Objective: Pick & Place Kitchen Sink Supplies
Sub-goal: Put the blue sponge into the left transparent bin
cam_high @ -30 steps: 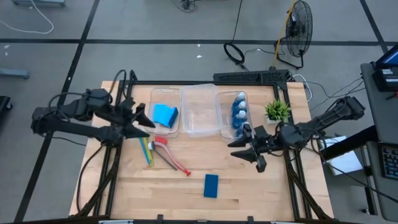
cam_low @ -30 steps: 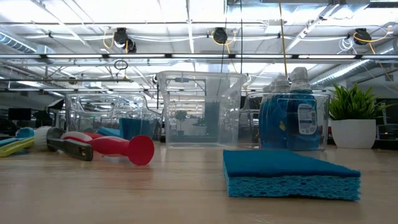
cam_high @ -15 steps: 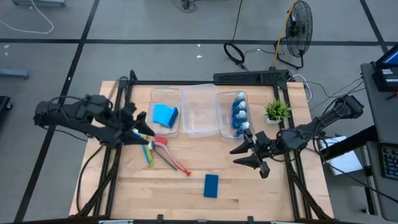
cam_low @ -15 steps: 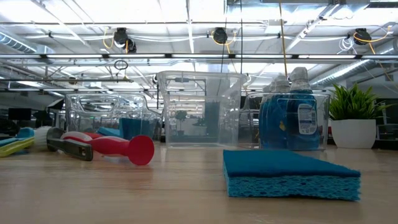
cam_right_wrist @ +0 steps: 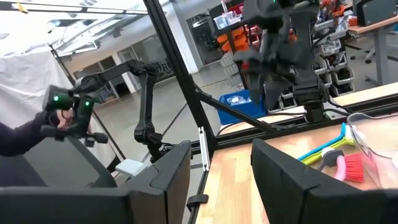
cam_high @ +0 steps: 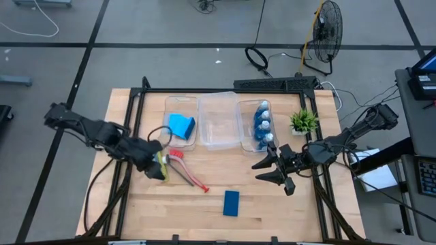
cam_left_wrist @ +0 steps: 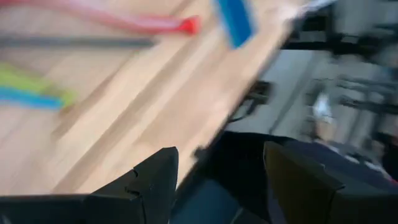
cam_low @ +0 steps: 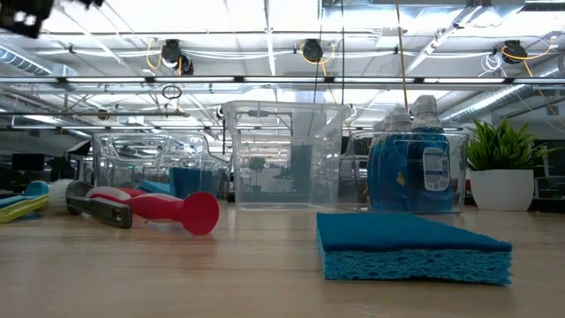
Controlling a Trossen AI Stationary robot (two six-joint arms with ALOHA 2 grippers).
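The kitchen sink supplies are spread over the wooden desk [cam_high: 272, 211] and three clear bins at its far side. On the left, the dish brushes lie together on the desk in front of the left bin [cam_high: 181, 123]: a yellow-green brush [cam_high: 162, 165] and a light blue brush [cam_high: 165, 170] side by side, and just right of them a red brush [cam_high: 189, 175] with its bristle head toward the bins and its handle running out toward the desk's middle. The left end effector [cam_high: 158, 163] sits low over the heads of the yellow-green and light blue brushes with its fingers apart and nothing between them; the left wrist view shows brush handles on the desk past its two dark fingers [cam_left_wrist: 152, 180]. The left bin holds blue sponges [cam_high: 180, 125]. The middle bin [cam_high: 218, 122] stands next to it. One more blue sponge [cam_high: 231, 203] lies flat on the desk nearer the front, well apart from the brushes. The right bin [cam_high: 242, 126] holds the blue-and-white bottles [cam_high: 261, 122] in a row. A small green potted plant [cam_high: 303, 121] stands just right of that bin. The right end effector [cam_high: 271, 169] hangs above the desk in front of the right bin, fingers partly apart and holding nothing, pointing toward the desk's middle.
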